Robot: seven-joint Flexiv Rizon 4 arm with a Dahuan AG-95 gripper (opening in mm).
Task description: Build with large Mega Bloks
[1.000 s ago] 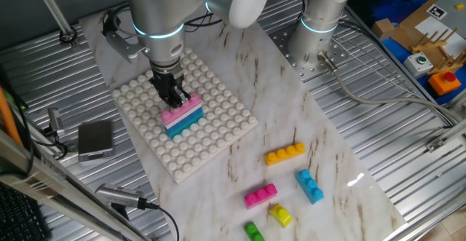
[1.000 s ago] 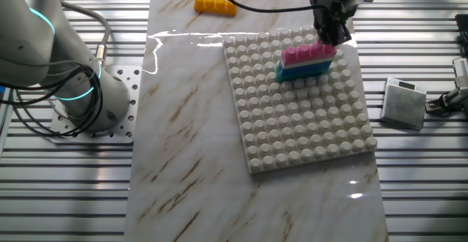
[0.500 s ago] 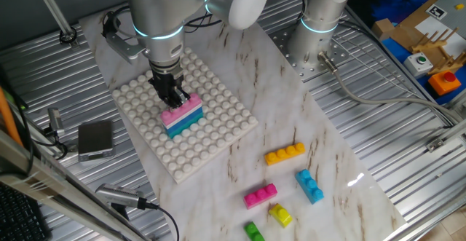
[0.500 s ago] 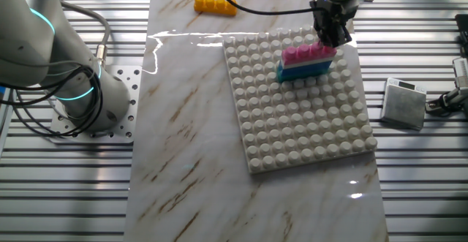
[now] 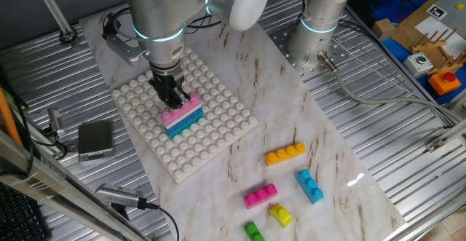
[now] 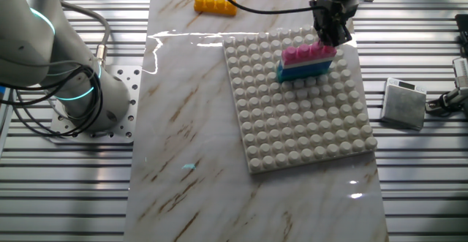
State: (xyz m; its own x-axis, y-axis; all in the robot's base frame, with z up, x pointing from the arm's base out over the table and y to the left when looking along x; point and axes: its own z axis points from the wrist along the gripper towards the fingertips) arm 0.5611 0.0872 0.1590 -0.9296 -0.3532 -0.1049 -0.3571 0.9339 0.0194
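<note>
- White baseplate (image 5: 211,135): far end of the marble worktop.
- Gripper (image 5: 175,99): fingertips at the stack's end; clenched or released, I cannot tell.
- Stack, pink brick (image 5: 183,111) over white and teal (looks seated): lift away straight up.
- Loose bricks: orange bar (image 5: 285,153), magenta bar (image 5: 261,195), near the worktop's near end.

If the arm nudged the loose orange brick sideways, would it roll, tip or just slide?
The orange brick is a low, flat-sided bar lying on the smooth marble tabletop, so it would probably slide, perhaps swivelling, rather than roll. Its squat shape makes tipping unlikely. It looks like rigid plastic, probably light.
</note>
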